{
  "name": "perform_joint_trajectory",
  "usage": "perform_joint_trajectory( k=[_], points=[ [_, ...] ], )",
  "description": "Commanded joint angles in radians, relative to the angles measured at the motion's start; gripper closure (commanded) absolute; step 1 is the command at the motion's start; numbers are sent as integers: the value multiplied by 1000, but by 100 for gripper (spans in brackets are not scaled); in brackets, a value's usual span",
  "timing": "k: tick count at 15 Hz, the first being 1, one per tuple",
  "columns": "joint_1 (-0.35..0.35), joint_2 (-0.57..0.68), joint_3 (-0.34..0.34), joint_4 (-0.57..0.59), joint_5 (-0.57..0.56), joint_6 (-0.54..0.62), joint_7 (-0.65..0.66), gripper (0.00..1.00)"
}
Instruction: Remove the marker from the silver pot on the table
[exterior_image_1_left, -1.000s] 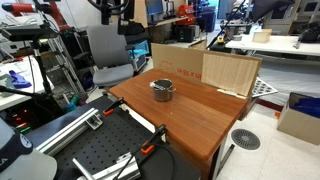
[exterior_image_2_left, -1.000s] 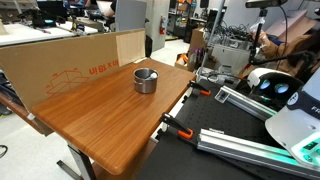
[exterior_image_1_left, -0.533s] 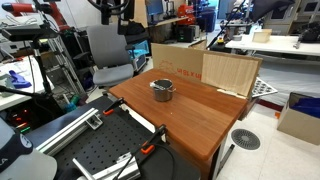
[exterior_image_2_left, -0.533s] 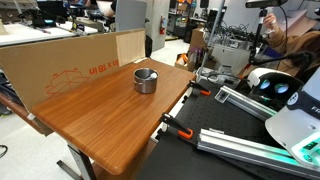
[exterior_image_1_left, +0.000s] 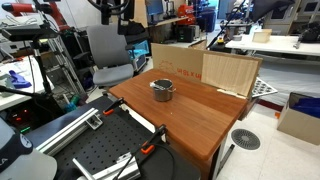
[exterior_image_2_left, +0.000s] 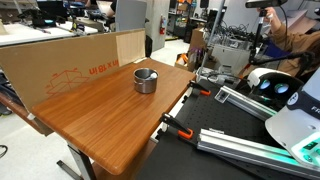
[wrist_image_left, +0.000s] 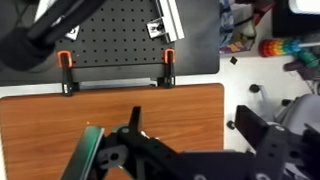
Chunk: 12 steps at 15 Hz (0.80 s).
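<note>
Stillness across the last second: nothing has shifted in any view. Nearest, the pincer (wrist_image_left: 135, 142) hangs high above the bench (wrist_image_left: 190, 120) edge, its jaws wide apart. Farther back the silver pot (exterior_image_1_left: 162, 90) stands untouched; the marker, its white top showing, is still inside, so removal has not begun

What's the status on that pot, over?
Gripper high, away from pot, jaws open. Silver pot upright on table, marker visible inside. Cardboard stands behind pot, apart.
</note>
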Motion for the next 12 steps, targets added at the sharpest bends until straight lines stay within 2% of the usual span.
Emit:
perform_joint_trajectory(
  k=[1, 5, 12],
  points=[
    [-19, 15, 16, 6, 1, 15, -13, 0],
    [-21, 69, 14, 6, 28, 109, -1, 0],
    [-22, 228, 15, 46, 38, 179, 7, 0]
  ],
)
